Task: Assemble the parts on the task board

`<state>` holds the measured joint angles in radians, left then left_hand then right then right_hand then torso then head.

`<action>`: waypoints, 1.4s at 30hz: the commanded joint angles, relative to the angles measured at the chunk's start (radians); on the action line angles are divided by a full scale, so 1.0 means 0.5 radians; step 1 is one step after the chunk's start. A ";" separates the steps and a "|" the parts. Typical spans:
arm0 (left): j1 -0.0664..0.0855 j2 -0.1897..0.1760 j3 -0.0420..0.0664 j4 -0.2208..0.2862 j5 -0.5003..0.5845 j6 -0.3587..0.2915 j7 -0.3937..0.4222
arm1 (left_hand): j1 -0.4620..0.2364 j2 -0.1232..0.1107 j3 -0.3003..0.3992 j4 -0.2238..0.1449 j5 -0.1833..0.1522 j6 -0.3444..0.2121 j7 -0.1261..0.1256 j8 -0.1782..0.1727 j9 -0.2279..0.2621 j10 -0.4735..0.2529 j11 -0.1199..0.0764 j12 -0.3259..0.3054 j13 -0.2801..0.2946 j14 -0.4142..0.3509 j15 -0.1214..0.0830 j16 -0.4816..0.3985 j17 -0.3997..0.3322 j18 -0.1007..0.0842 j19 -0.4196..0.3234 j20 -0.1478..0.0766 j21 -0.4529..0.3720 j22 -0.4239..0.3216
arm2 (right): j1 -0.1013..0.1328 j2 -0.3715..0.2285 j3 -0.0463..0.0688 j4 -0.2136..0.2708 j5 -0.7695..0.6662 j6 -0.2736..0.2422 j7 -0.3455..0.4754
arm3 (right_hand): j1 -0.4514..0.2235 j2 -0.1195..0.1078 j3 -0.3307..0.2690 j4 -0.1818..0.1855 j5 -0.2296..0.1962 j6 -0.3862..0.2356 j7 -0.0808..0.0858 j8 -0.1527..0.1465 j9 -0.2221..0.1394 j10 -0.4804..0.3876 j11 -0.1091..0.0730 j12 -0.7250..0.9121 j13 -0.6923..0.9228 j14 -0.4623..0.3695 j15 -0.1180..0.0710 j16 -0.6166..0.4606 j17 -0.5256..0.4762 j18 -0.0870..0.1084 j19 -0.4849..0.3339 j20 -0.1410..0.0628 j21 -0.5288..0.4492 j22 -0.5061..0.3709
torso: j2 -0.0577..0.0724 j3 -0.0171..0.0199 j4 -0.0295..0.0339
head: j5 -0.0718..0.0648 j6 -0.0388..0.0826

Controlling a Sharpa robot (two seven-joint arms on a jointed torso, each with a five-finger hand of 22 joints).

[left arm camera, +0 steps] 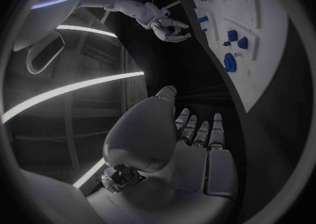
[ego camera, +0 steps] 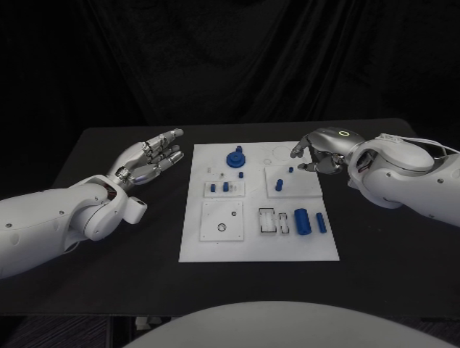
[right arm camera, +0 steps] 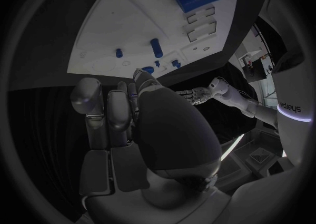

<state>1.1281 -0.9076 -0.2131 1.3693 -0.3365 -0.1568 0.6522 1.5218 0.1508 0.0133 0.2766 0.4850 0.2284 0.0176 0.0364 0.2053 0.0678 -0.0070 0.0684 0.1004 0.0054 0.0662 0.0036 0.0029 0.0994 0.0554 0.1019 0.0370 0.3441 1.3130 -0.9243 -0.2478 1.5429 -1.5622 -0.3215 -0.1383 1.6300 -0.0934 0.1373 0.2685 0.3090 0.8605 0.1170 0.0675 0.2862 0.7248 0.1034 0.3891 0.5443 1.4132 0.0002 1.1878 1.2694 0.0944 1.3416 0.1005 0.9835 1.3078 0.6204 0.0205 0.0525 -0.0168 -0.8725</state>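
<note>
The task board (ego camera: 259,243) lies at the centre of the black surface (ego camera: 397,261), with blue parts (ego camera: 302,221) resting on it. The left hand (ego camera: 151,158) is held clear beside the board, fingers apart and empty. The right hand (ego camera: 319,151) is poised over the far right corner, fingers curled with nothing seen between them, apparently positioned for a pick.

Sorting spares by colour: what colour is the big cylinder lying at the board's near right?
Blue. The cylinder shows best in the head view, against the white task board.
</note>
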 commanded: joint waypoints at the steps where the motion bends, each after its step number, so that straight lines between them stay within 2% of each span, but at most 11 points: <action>1: -0.014 0.026 0.003 -0.041 0.302 0.237 0.449 | 0.086 0.026 0.076 -0.035 0.108 -0.023 -0.015 -0.011 -0.082 -0.013 -0.016 -0.011 -0.048 -0.011 -0.010 -0.007 -0.006 0.019 -0.010 -0.004 -0.011 -0.070 | -0.011 0.016 0.002 -0.034 -0.147 0.083 -0.125 | -0.006 -0.028 0.025 -0.008 0.017 -0.013 -0.012 -0.003 -0.009 -0.015 0.005 -0.014 -0.018 -0.016 -0.002 -0.012 -0.008 0.032 -0.015 0.006 -0.014 0.233 | 0.008 -0.0235 0.023 | -0.021 0.000; 7: -0.024 0.064 0.003 -0.099 0.344 0.287 0.442 | 0.143 0.074 0.290 -0.140 0.087 -0.046 -0.004 -0.013 -0.190 -0.018 0.043 -0.009 -0.104 -0.011 0.018 -0.007 -0.006 0.017 -0.006 0.021 -0.010 -0.142 | -0.023 0.036 0.002 -0.081 -0.161 0.099 -0.129 | -0.039 -0.040 0.044 -0.010 -0.020 -0.026 -0.023 -0.003 -0.022 -0.016 0.010 -0.018 -0.045 -0.020 0.003 -0.016 -0.019 0.032 -0.017 0.010 -0.020 0.231 | 0.019 -0.0446 0.043 | -0.048 0.000; 10: -0.026 0.084 0.003 -0.122 0.355 0.241 0.444 | 0.342 0.116 0.691 -0.491 -0.018 -0.041 -0.017 -0.010 -0.223 -0.003 0.062 0.018 -0.114 -0.011 0.021 -0.007 -0.006 0.000 0.007 0.006 -0.005 -0.148 | -0.026 0.043 0.002 -0.097 -0.163 0.106 -0.127 | -0.048 -0.042 0.050 -0.012 -0.035 -0.026 -0.024 -0.001 -0.025 -0.014 0.009 -0.017 -0.052 -0.020 0.003 -0.014 -0.020 0.032 -0.016 0.011 -0.020 0.231 | 0.024 -0.0589 0.056 | -0.064 0.000; 11: -0.026 0.091 0.003 -0.131 0.358 0.235 0.450 | 0.273 0.097 0.834 -0.525 -0.135 -0.027 -0.021 -0.008 -0.235 0.009 0.064 0.041 -0.119 -0.011 0.022 -0.007 -0.006 -0.005 0.012 0.003 -0.003 -0.148 | -0.027 0.046 0.002 -0.104 -0.164 0.107 -0.126 | -0.051 -0.043 0.051 -0.013 -0.040 -0.026 -0.025 -0.001 -0.026 -0.013 0.009 -0.016 -0.054 -0.020 0.003 -0.014 -0.021 0.033 -0.017 0.011 -0.022 0.231 | 0.024 -0.0601 0.056 | -0.065 0.000; 12: -0.027 0.096 0.003 -0.137 0.364 0.237 0.458 | 0.249 0.090 0.874 -0.543 -0.104 -0.025 -0.025 -0.008 -0.242 0.012 0.062 0.051 -0.122 -0.011 0.018 -0.007 -0.006 -0.009 0.015 0.003 -0.001 -0.143 | -0.028 0.049 0.002 -0.111 -0.164 0.107 -0.123 | -0.063 -0.045 0.057 -0.016 -0.062 -0.026 -0.026 0.001 -0.029 -0.011 0.008 -0.015 -0.063 -0.020 0.003 -0.013 -0.024 0.033 -0.016 0.012 -0.022 0.231 | 0.025 -0.0648 0.057 | -0.067 0.000; 15: -0.027 0.107 0.004 -0.140 0.434 0.289 0.478 | 0.012 0.055 0.784 -0.292 -0.370 -0.023 -0.009 -0.008 -0.265 0.022 0.084 0.076 -0.134 -0.011 0.061 -0.007 -0.006 -0.014 0.029 0.034 0.001 -0.143 | -0.029 0.054 0.002 -0.125 -0.165 0.106 -0.116 | -0.095 -0.046 0.066 -0.020 -0.119 -0.027 -0.028 0.002 -0.037 -0.001 0.007 -0.006 -0.080 -0.017 0.003 -0.008 -0.029 0.032 -0.011 0.013 -0.017 0.232 | 0.027 -0.0735 0.059 | -0.074 0.000; 16: -0.028 0.110 0.004 -0.136 0.475 0.325 0.478 | -0.193 -0.096 0.560 -0.039 -0.480 -0.012 0.009 -0.007 -0.274 0.021 0.105 0.078 -0.143 -0.011 0.073 -0.007 -0.006 -0.006 0.026 0.056 -0.006 -0.172 | -0.030 0.056 0.002 -0.130 -0.165 0.104 -0.112 | -0.109 -0.047 0.068 -0.020 -0.136 -0.027 -0.028 0.003 -0.039 0.006 0.007 -0.001 -0.086 -0.014 0.003 -0.003 -0.027 0.030 -0.005 0.013 -0.009 0.234 | 0.027 -0.0754 0.061 | -0.077 0.000; 19: -0.028 0.116 0.004 -0.123 0.577 0.443 0.467 | -0.570 -0.098 0.171 0.035 -0.478 -0.047 -0.013 -0.013 -0.305 -0.011 0.166 0.047 -0.154 -0.011 0.120 -0.007 -0.006 0.010 0.025 0.117 -0.008 -0.211 | -0.031 0.061 0.002 -0.142 -0.166 0.097 -0.100 | -0.137 -0.045 0.071 -0.019 -0.157 -0.024 -0.023 0.005 -0.044 0.028 0.006 0.011 -0.097 -0.004 0.004 0.013 -0.022 0.026 0.009 0.014 0.015 0.240 | 0.028 -0.0813 0.064 | -0.083 0.000; 20: -0.028 0.118 0.004 -0.119 0.598 0.476 0.464 | -0.693 -0.055 0.057 0.038 -0.753 -0.069 -0.036 -0.015 -0.316 -0.020 0.181 0.035 -0.156 -0.011 0.127 -0.007 -0.006 0.013 0.026 0.125 -0.008 -0.221 | -0.031 0.062 0.002 -0.144 -0.166 0.097 -0.099 | -0.144 -0.044 0.073 -0.019 -0.161 -0.021 -0.020 0.007 -0.044 0.036 0.005 0.014 -0.102 0.001 0.004 0.019 -0.020 0.024 0.015 0.014 0.025 0.242 | 0.028 -0.0823 0.065 | -0.085 0.000; 22: -0.028 0.119 0.004 -0.109 0.624 0.523 0.460 | -0.756 0.010 -0.106 0.031 -0.872 -0.068 -0.027 -0.014 -0.326 -0.021 0.197 0.033 -0.157 -0.011 0.135 -0.007 -0.006 0.018 0.028 0.133 -0.006 -0.236 | -0.031 0.067 0.002 -0.153 -0.166 0.090 -0.090 | -0.156 -0.042 0.076 -0.019 -0.166 -0.015 -0.016 0.009 -0.046 0.053 0.003 0.019 -0.110 0.008 0.004 0.029 -0.015 0.022 0.024 0.013 0.039 0.246 | 0.028 -0.0835 0.067 | -0.089 0.000; 42: -0.028 0.051 0.004 0.022 0.669 0.610 0.456 | -0.667 0.174 -0.376 0.027 -0.819 -0.052 0.006 -0.012 -0.345 -0.010 0.246 0.054 -0.155 -0.011 0.172 -0.007 -0.006 0.016 0.036 0.174 0.001 -0.265 | -0.070 0.159 0.002 -0.269 -0.166 0.116 -0.033 | -0.193 -0.051 0.188 -0.057 -0.033 0.046 -0.004 0.026 -0.051 0.215 -0.011 -0.018 -0.253 0.027 0.005 0.054 -0.031 0.014 0.059 0.013 0.081 0.257 | 0.029 -0.0806 0.058 | -0.092 0.000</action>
<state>1.1151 -0.8826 -0.2123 1.3755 -0.0193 0.1248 0.6763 1.1837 0.2352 -0.1712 0.2910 0.0725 0.1984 0.0164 0.0319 0.0337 0.0647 0.1079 0.0921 0.0231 0.0008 0.1435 0.0037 0.0016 0.0996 0.0737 0.1842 0.0370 0.2130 1.2820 -0.8458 -0.2475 1.4127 -1.6356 -0.2758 -0.1632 1.5418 -0.1158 0.2237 0.2398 0.2862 0.8768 0.1120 0.0775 0.2621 0.8255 0.0997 0.3843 0.4195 1.4206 0.0001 1.2125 1.2548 0.0942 1.3636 0.1072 1.0215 1.3074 0.6343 -0.0191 0.0818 -0.0631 -0.8725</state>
